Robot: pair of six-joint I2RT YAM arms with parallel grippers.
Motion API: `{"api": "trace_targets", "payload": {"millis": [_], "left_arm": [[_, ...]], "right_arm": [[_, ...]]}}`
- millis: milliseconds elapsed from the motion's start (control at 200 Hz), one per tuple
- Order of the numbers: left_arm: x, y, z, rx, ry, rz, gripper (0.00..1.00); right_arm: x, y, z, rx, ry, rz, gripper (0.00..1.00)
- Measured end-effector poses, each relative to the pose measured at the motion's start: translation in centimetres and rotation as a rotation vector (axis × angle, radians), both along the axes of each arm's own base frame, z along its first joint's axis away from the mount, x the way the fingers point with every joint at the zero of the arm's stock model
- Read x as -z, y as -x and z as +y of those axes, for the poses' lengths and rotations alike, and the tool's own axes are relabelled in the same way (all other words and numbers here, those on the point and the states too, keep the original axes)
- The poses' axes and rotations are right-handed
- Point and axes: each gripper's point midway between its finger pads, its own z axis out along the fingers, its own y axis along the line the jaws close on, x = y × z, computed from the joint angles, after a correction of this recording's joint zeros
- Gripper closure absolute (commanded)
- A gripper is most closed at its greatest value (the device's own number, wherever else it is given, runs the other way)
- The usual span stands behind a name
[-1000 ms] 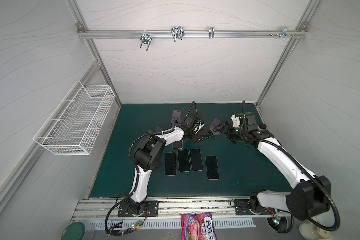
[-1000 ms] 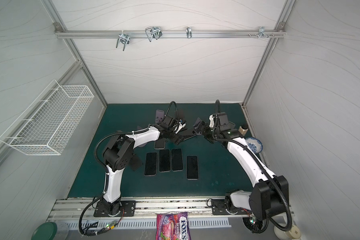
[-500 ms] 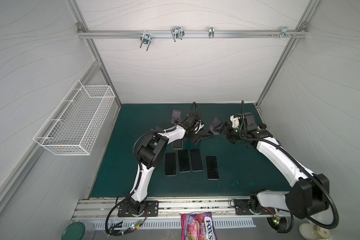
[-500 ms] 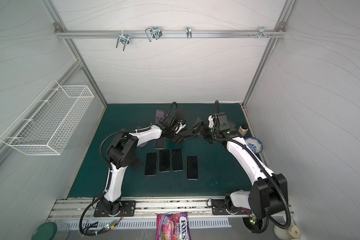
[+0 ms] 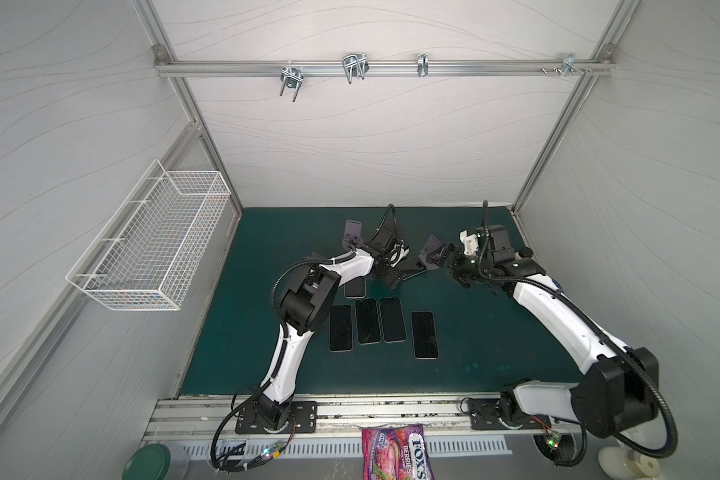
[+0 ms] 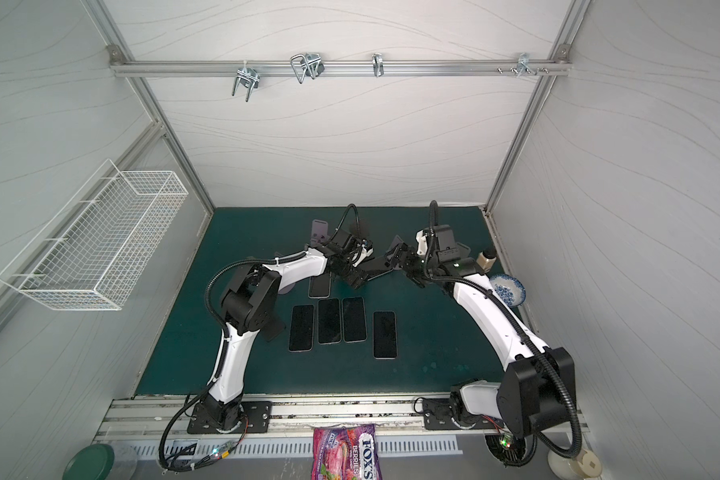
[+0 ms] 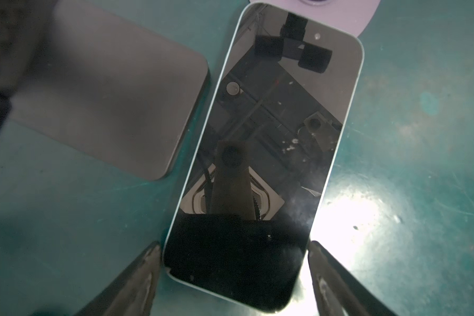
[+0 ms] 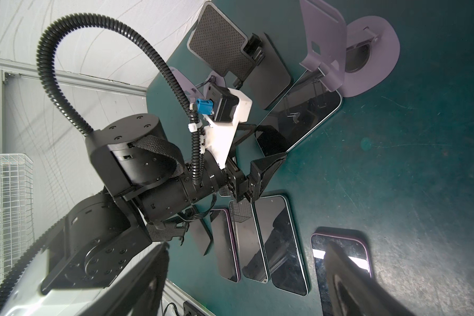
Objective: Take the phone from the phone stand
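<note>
The phone (image 7: 271,136), with a dark screen and a pale blue rim, lies low on the green mat. Its far end rests at the foot of the purple phone stand (image 8: 323,46); both top views show the pair (image 5: 413,267) (image 6: 395,245). My left gripper (image 7: 234,246) is open. Its fingertips (image 7: 152,254) flank the phone's near end, close to both long edges, with a thin gap on one side. My right gripper (image 8: 245,246) hangs open and empty just right of the stand (image 5: 449,266).
Several more phones (image 5: 366,320) lie in a row nearer the front. A black stand (image 8: 222,43) and another purple stand (image 5: 354,228) are behind. A wire basket (image 5: 150,241) hangs on the left wall. A blue-and-white bowl (image 6: 508,289) sits by the right wall.
The left arm's elbow has swung slightly right and its jaws have narrowed a touch round the phone. The phone and the right arm have hardly moved.
</note>
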Motion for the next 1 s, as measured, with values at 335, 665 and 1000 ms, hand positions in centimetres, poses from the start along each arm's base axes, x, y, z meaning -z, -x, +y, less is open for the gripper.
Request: {"api": "trace_targets", "payload": {"millis": [335,665,1000], "left_arm": [[0.0,-0.2,-0.3,-0.002,-0.001,0.005,0.20],[0.0,0.1,-0.7,0.005,-0.034,-0.015,0.26],[-0.4,1.4,0.0,-0.042,-0.022,-0.003,0.28]], "right_arm": [[0.8,0.3,-0.1,0.008,-0.003,0.024,0.11],[0.8,0.3,0.0,0.008,-0.004,0.024,0.11],[0.7,0.4,0.2,0.009,-0.018,0.036,0.11]]}}
